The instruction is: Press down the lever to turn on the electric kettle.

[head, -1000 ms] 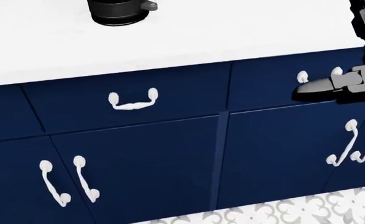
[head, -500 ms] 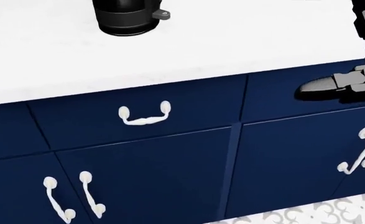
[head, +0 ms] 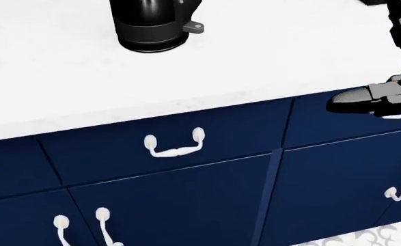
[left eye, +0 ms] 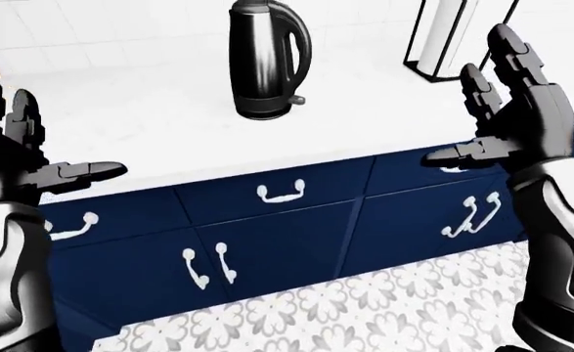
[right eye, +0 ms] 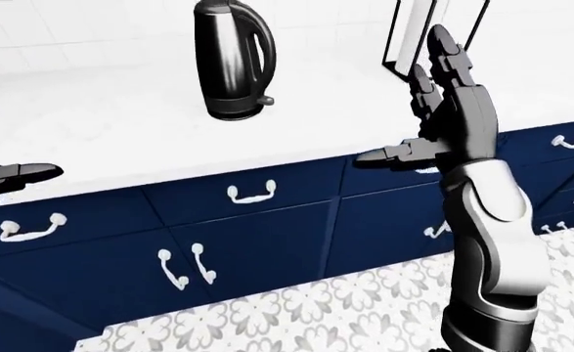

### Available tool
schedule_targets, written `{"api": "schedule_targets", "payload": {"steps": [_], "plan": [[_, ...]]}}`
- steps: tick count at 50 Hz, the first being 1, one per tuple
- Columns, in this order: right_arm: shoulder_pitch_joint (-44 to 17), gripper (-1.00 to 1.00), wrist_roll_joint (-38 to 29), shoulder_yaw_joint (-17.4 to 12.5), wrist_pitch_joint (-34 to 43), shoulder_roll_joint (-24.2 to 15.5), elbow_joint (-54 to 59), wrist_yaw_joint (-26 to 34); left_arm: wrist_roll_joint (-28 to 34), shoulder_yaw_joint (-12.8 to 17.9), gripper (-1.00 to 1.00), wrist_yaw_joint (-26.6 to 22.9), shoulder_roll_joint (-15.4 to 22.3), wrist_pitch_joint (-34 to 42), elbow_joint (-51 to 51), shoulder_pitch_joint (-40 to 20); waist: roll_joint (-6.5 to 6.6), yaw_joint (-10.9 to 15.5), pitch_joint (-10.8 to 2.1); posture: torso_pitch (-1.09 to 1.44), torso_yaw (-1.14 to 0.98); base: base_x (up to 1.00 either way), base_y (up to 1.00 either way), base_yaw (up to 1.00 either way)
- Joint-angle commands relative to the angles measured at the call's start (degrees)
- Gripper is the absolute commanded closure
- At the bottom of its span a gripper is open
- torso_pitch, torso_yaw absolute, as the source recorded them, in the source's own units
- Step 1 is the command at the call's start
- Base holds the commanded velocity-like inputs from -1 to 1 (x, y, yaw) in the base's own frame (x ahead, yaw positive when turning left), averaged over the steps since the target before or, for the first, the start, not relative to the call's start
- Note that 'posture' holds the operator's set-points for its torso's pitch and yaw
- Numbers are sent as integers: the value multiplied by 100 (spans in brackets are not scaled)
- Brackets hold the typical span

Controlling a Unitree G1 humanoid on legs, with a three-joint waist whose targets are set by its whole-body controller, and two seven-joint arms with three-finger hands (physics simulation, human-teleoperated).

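A dark steel electric kettle (left eye: 267, 59) stands upright on the white counter (left eye: 150, 125), at the top centre of the left-eye view. Its small grey lever (left eye: 296, 100) sticks out low on its right side, by the base; it also shows in the head view (head: 192, 27). My left hand (left eye: 23, 154) is open at the left edge, fingers up, well left of and below the kettle. My right hand (left eye: 507, 110) is open at the right, fingers up, thumb pointing left, well right of the kettle. Neither hand touches anything.
Navy cabinets (left eye: 296, 235) with white handles (left eye: 279, 193) run under the counter. A tall white, dark-framed object (left eye: 453, 37) stands on the counter at the top right. A patterned tile floor (left eye: 365, 308) lies below.
The head view has shifted: the kettle base, counter edge and drawer handles sit lower and further right than before. The right thumb stays at the right edge.
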Motion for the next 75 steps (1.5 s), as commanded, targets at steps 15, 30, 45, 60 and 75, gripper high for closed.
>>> {"api": "schedule_targets", "payload": {"steps": [15,30,45,60,75], "plan": [[-221,-100,62,-31,-181,-94,-236,18,-13,211,-100,63,198,-208,-253,-146,294,73,-64,0,0,13,16,0],[-294,-100,122,-46,-119,-151,-239,-20,-32,223,-100,75,228,-173,-282,-170,185,24,-35,0,0,13,12,0],[-298,-100,156,-66,-146,-158,-187,-49,-21,222,-100,70,230,-181,-275,-170,54,101,-54,0,0,14,10,0],[-299,-100,287,-94,-113,-208,-172,-123,-23,226,-100,76,238,-169,-290,-173,700,7,-130,0,0,14,0,0],[-292,-100,303,-101,-124,-232,-180,-132,-11,223,-100,70,219,-182,-291,-160,-115,82,-97,0,0,14,0,0]]}}
